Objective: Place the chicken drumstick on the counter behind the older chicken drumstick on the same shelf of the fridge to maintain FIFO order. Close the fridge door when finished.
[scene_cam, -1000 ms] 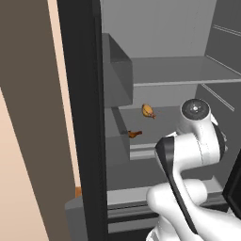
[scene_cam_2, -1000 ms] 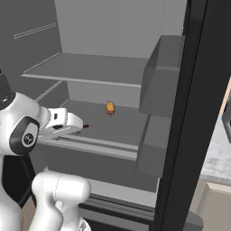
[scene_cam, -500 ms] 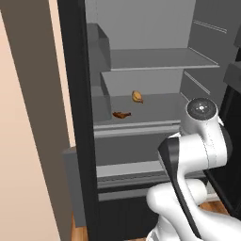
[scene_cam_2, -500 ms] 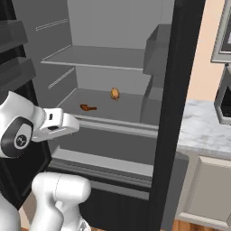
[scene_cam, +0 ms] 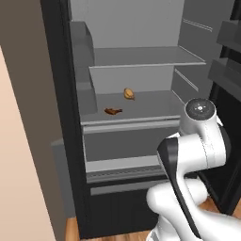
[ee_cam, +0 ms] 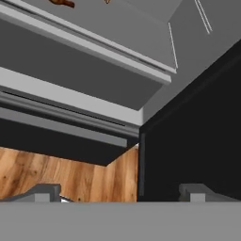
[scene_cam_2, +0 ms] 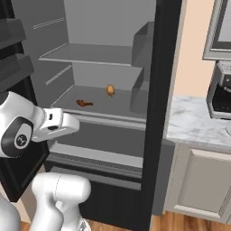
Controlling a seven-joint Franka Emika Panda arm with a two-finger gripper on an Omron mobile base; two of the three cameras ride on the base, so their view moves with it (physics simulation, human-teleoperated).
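Older chicken drumstick (scene_cam: 112, 111) near shelf (scene_cam: 141, 123) front lip

A home kitchen (rendered): a tall black fridge (scene_cam_2: 160, 113) stands open, a marble counter (scene_cam_2: 198, 128) over beige cabinet fronts (scene_cam_2: 200, 182) just beside it, wood flooring (ee_cam: 61, 176) below the fridge.

Glossy white rounded arm segments, dark grey joint bands, round grey joint cap

We see our base back away from the fridge (scene_cam: 61, 117), so more of it comes into frame. The marble counter (scene_cam_2: 198, 128) now appears at right. Both drumsticks sit smaller on the shelf (scene_cam: 141, 106).
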